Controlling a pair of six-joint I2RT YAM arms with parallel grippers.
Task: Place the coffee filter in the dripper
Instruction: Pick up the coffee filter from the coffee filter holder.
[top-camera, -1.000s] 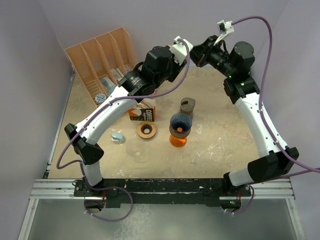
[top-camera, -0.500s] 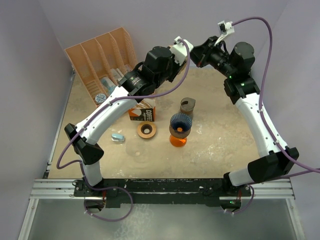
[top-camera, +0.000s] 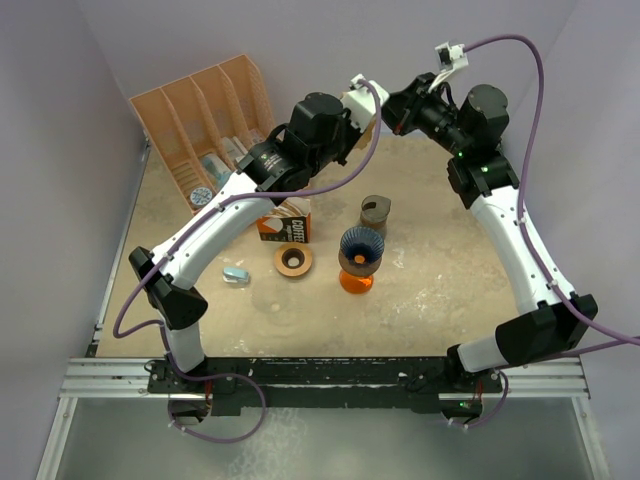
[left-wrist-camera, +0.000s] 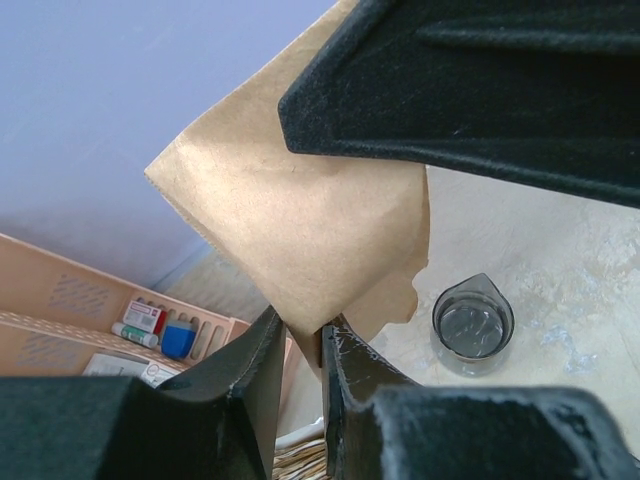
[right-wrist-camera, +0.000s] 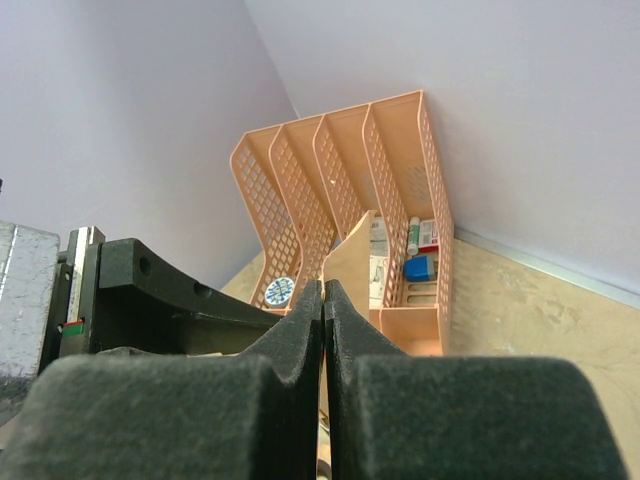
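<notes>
Brown paper, the coffee filter (top-camera: 366, 112), hangs high above the desk's far edge from overhead, pinched between both raised hands; the dripper (top-camera: 360, 257) stands mid-desk, well apart below. From the left wrist, the left hand (left-wrist-camera: 300, 345), spread wider a second ago, has narrowed onto the filter's lower fold. From the right wrist, the right hand (right-wrist-camera: 323, 290) stays pressed together on the filter's thin edge. Both now grip, so the right hand letting go of the filter likely comes next.

Both arms reached up and inward, their hands meeting high at the far side. The left hand (left-wrist-camera: 300, 385) was partly open and the right hand (right-wrist-camera: 323, 300) was pinched closed.
</notes>
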